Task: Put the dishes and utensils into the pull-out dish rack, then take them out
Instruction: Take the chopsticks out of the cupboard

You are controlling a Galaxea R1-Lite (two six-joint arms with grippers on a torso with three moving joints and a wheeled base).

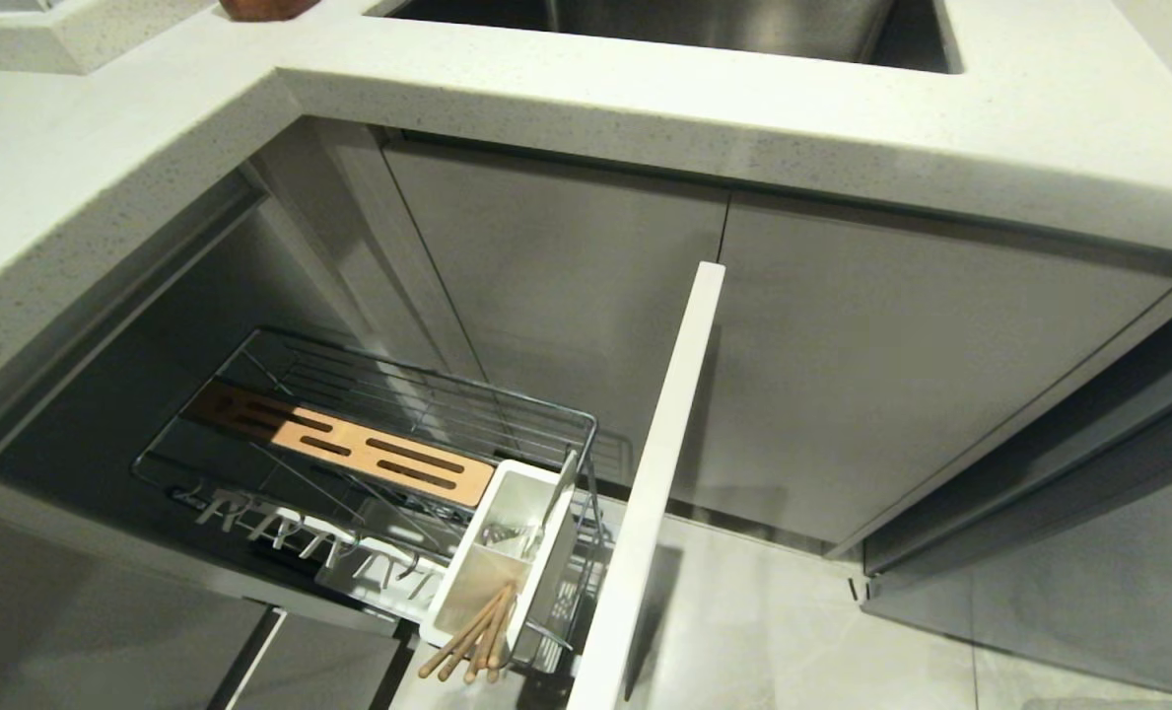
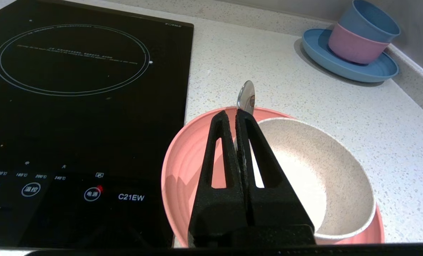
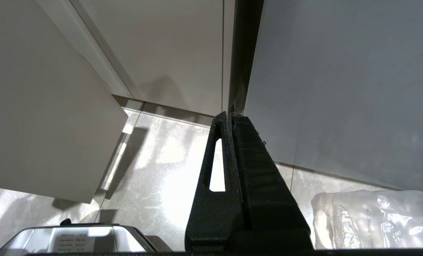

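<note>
Over the counter, my left gripper (image 2: 234, 113) is shut on the metal spoon (image 2: 247, 96), whose shiny bowl sticks out past the fingertips. Directly below it lies the pink plate (image 2: 183, 167) with the cream-white bowl (image 2: 332, 170) sitting on it. The head view shows the pull-out dish rack (image 1: 398, 394) drawn out, with its wooden strip (image 1: 349, 444) and white caddy (image 1: 487, 582). The chopsticks (image 1: 472, 641) lean out of the caddy. My right gripper (image 3: 229, 115) hangs shut and empty above the floor beside the cabinets. Neither arm appears in the head view.
A black induction hob (image 2: 72, 106) lies beside the plate. A blue plate (image 2: 350, 67) carrying stacked pink and blue cups stands by the back wall. The rack's pale front panel (image 1: 659, 473) juts out below the steel sink (image 1: 694, 25). A plastic bag (image 3: 375, 217) lies on the floor.
</note>
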